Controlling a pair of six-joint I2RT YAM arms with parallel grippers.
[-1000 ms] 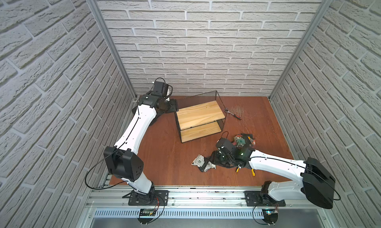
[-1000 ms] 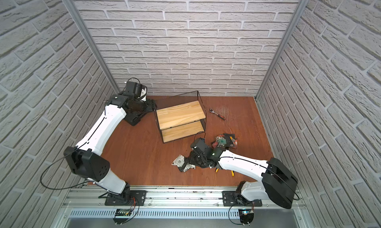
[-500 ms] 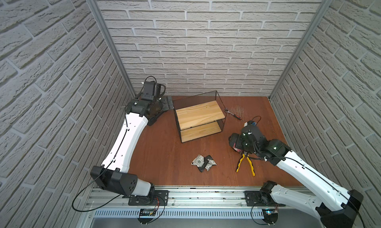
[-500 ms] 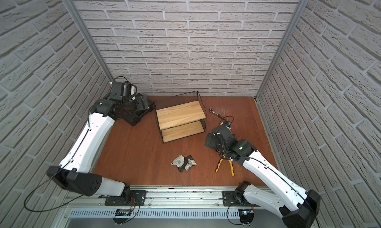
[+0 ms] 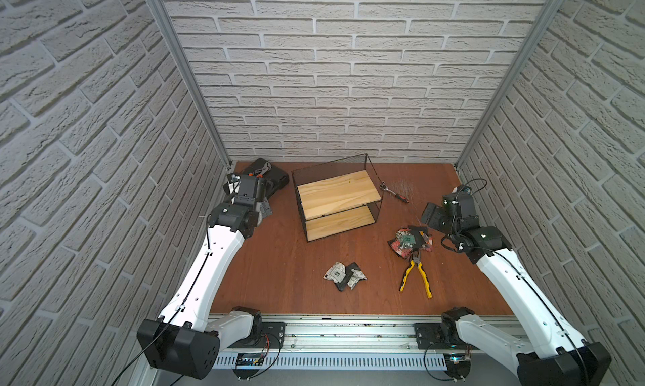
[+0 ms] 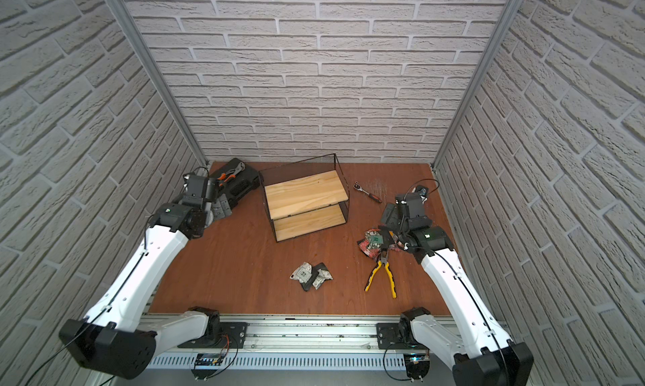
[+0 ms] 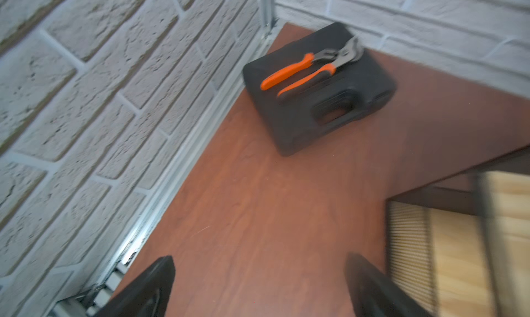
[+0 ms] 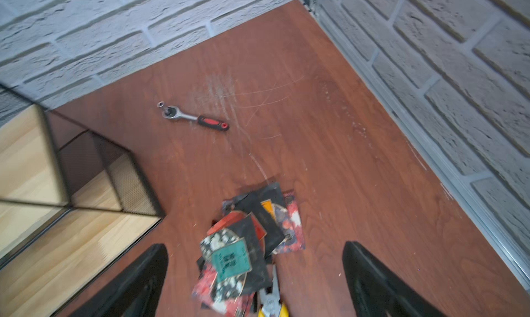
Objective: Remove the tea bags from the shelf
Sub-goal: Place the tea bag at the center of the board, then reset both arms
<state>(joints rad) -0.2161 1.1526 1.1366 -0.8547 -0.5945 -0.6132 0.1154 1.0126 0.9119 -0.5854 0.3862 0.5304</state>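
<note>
Shelf [image 5: 336, 195] looks bare, tea bags [image 5: 410, 243] heaped on desk [image 5: 279, 262]; left tool [image 7: 261, 261], right tool [image 8: 255, 245] apart, empty. We'd retract clear of heaps.

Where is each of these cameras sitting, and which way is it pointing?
Top views: high over the front rail, looking down and back across the table; left arm and right arm show.
Left wrist: on the left arm, looking past the open left gripper at the tool case with orange pliers.
Right wrist: on the right arm, looking past the open right gripper at piled tea bags and ratchet.
Shared: the shelf shows whole in both top views, a corner in each wrist view.
</note>
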